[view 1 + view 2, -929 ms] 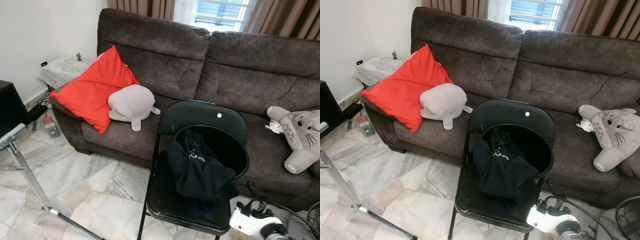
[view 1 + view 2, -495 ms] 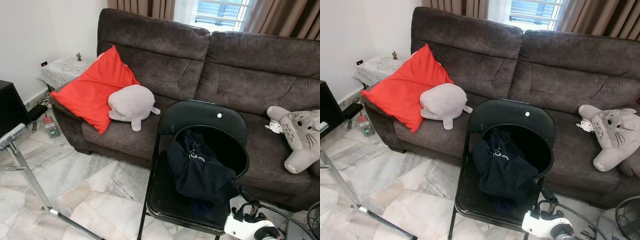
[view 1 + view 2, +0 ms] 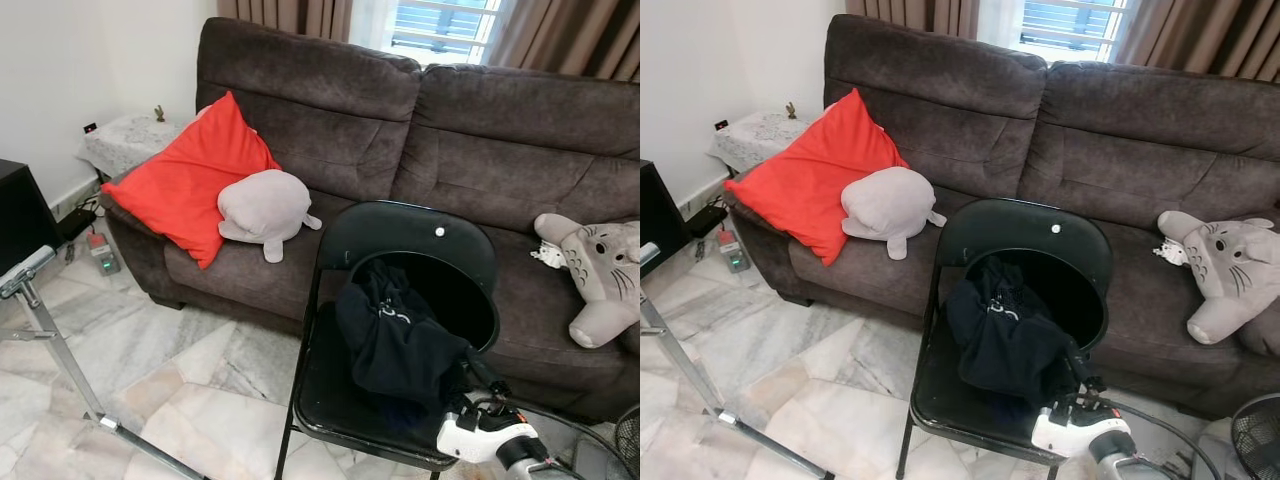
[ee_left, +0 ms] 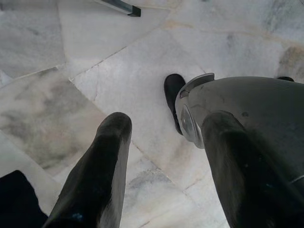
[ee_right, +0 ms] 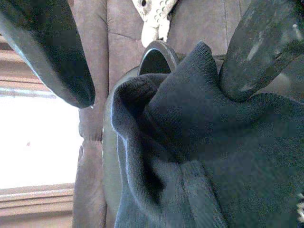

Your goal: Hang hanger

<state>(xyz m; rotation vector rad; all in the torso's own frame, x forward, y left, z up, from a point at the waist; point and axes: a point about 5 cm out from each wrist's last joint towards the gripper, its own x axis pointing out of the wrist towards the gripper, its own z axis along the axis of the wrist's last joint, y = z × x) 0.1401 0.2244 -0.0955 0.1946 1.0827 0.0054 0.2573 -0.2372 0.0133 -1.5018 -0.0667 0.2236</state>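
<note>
A black garment (image 3: 400,345) hangs over the rim of a black bin on a black folding chair (image 3: 405,232), with a small white marking showing on its cloth. My right gripper (image 3: 472,376) is at the garment's lower right edge. In the right wrist view this gripper (image 5: 159,92) stands open, its fingers (image 5: 57,52) spread to either side of the dark knitted cloth (image 5: 199,156). My left gripper (image 4: 166,121) hangs idle and open above the marble floor.
A brown sofa (image 3: 500,150) stands behind the chair, carrying a red cushion (image 3: 190,180), a grey plush (image 3: 262,208) and a grey cat plush (image 3: 600,275). A metal rack frame (image 3: 40,320) stands at the left. A fan (image 3: 1255,435) sits at the lower right.
My right arm has moved to the left, bringing its fingers against the garment on the chair. Everything else has stayed put.
</note>
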